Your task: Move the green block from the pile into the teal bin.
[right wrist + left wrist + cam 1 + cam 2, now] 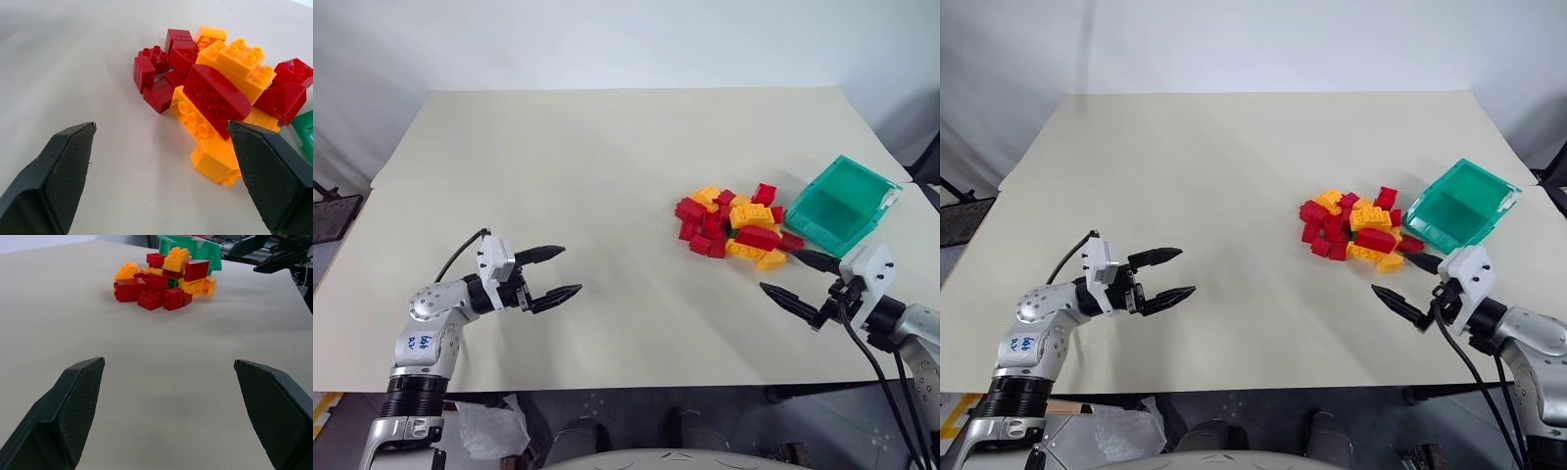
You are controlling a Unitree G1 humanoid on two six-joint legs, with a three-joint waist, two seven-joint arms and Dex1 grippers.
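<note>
Both grippers hang low over the near part of the table, each with its black fingers spread wide and holding nothing. One, the left gripper (555,273), sits well apart from the work; the right gripper (801,277) waits just beside the pile (736,223), its upper fingertip close to the nearest orange brick (215,159).

As for the green block (171,282), only a sliver of dark green shows — wedged low in the middle of the heap, between red bricks and under a yellow one (750,215). Just behind the pile, on its right side, stands the teal bin (843,205), turned at an angle with its open mouth facing up.

Reaching the block looks like the step in hand, and the right arm is plainly the better placed. A clean pick probably means coming in from above with the fingers narrowed to slip between neighbours, since the curved red brick (215,100) and the orange ones crowd that side — a level approach would likely shove the heap towards the bin instead. Nudging the top bricks aside first may be wise.
</note>
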